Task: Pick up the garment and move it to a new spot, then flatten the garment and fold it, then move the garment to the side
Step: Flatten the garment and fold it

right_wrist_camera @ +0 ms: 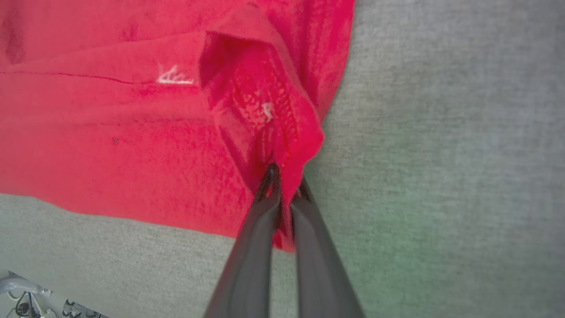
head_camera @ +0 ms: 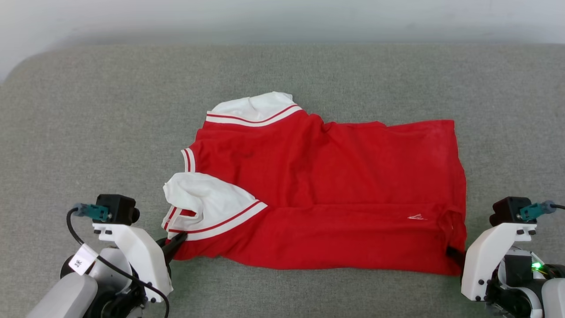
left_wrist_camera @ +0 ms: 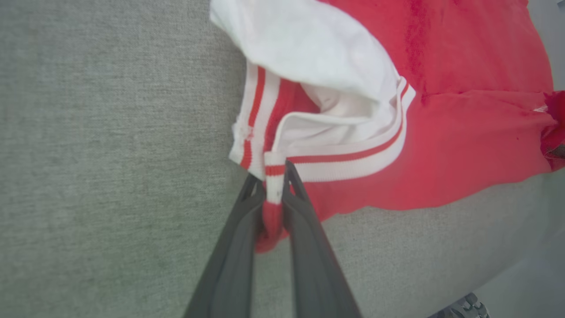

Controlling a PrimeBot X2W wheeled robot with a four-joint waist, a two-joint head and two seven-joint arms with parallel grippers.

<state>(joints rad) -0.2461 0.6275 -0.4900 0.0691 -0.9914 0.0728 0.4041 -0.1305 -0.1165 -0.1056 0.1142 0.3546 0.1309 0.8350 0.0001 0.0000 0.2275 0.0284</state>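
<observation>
Near the front edge of the grey bench (head_camera: 88, 110), the garment (head_camera: 335, 176) lies soft, light and limp. The left gripper (left_wrist_camera: 273, 176) pinches its sleeve-seam corner, the right gripper (right_wrist_camera: 287, 179) its hem corner — sound holds.

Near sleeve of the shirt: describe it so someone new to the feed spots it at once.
On the grey fabric surface lies the red garment. At its left end, closest to the robot, a white sleeve bunches beside the left gripper, which pinches the fabric there. Unlike the flatter far sleeve, it is crumpled, its striped cuff folded open.
</observation>
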